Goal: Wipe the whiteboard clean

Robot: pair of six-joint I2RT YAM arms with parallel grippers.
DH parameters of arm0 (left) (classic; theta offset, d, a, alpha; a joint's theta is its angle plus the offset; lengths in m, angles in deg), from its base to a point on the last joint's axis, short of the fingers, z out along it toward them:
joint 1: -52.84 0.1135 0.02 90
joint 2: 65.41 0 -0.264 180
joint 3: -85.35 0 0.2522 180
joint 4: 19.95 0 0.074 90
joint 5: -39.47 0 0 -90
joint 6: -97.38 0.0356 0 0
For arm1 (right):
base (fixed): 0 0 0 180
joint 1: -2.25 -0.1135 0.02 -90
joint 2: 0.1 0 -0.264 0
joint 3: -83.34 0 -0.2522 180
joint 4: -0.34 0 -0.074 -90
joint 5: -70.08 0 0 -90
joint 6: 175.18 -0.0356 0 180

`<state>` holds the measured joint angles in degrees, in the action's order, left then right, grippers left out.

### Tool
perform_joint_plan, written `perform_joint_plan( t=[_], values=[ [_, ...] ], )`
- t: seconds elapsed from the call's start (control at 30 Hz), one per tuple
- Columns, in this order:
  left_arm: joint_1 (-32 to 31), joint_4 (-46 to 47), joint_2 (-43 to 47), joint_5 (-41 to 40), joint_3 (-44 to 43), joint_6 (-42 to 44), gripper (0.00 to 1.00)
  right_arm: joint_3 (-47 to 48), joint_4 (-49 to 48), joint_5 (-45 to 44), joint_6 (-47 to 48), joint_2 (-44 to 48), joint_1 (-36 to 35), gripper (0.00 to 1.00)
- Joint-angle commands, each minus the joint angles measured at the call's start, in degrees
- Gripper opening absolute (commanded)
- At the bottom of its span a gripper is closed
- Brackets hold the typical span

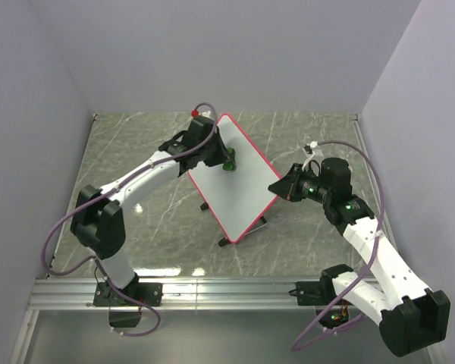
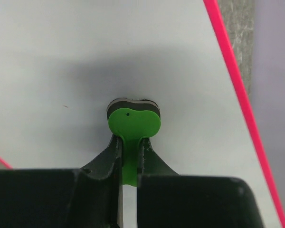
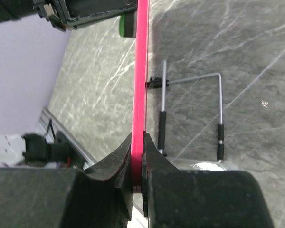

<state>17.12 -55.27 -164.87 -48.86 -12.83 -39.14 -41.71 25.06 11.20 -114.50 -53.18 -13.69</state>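
Left gripper (image 2: 129,145) clasps a green eraser (image 2: 133,121) against the whiteboard (image 2: 85,57) near its far end; right gripper (image 3: 137,148) pinches its right edge

Pink-red-edged white whiteboard (image 1: 235,188), green eraser (image 2: 133,124), grey white-veined table (image 1: 163,231)

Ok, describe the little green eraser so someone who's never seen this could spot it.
Find the pink-framed whiteboard propped on the grey table. Near its far end, the left gripper presses a small eraser against the white face. It is the only bright green thing there, with a dark pad underneath.
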Motion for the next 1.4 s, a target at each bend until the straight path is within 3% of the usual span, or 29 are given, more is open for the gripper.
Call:
perform_joint_plan(
  t=[0.0,0.27,0.47,0.57,0.6,0.67,0.7,0.8,1.07,1.33,1.37],
  values=[
    [2.1,-2.3,6.5,-3.1,3.8,2.7,0.00,7.1,4.0,4.8,6.0,1.7,-1.4,0.00],
    [6.6,-3.0,15.0,-6.1,14.1,2.1,0.00,10.7,8.9,2.5,6.9,5.7,-1.4,0.00],
    [7.9,-9.7,16.6,-15.0,20.3,0.6,0.00,6.4,8.5,2.0,5.9,8.8,-1.4,0.00],
    [8.6,-11.7,16.9,-17.8,24.7,-0.5,0.12,5.0,8.5,1.8,5.5,10.3,-1.4,0.00],
    [8.7,-12.0,17.1,-18.3,25.6,-0.6,0.25,4.5,8.4,1.8,5.2,11.0,-1.3,0.00],
    [8.9,-12.6,17.6,-20.0,27.2,-1.6,0.37,3.5,8.0,1.8,4.8,11.7,-1.3,0.00],
    [9.0,-13.1,17.7,-20.6,28.6,-1.9,0.51,3.2,7.9,1.8,4.5,12.2,-1.4,0.00],
    [9.6,-13.9,18.3,-21.6,30.7,-3.1,0.69,2.0,7.8,2.2,3.7,13.4,-1.4,0.00],
    [11.0,-14.5,18.0,-21.9,33.0,-2.7,0.86,-2.0,8.9,1.4,1.8,19.2,-1.3,0.00],
    [11.2,-14.3,16.9,-19.7,31.2,-1.9,0.85,-4.5,10.9,0.2,0.8,23.3,-1.3,0.00],
    [11.2,-14.4,16.8,-19.5,30.4,-1.8,0.85,-4.7,11.2,-0.3,0.8,24.0,-1.4,0.04]
  ],
)
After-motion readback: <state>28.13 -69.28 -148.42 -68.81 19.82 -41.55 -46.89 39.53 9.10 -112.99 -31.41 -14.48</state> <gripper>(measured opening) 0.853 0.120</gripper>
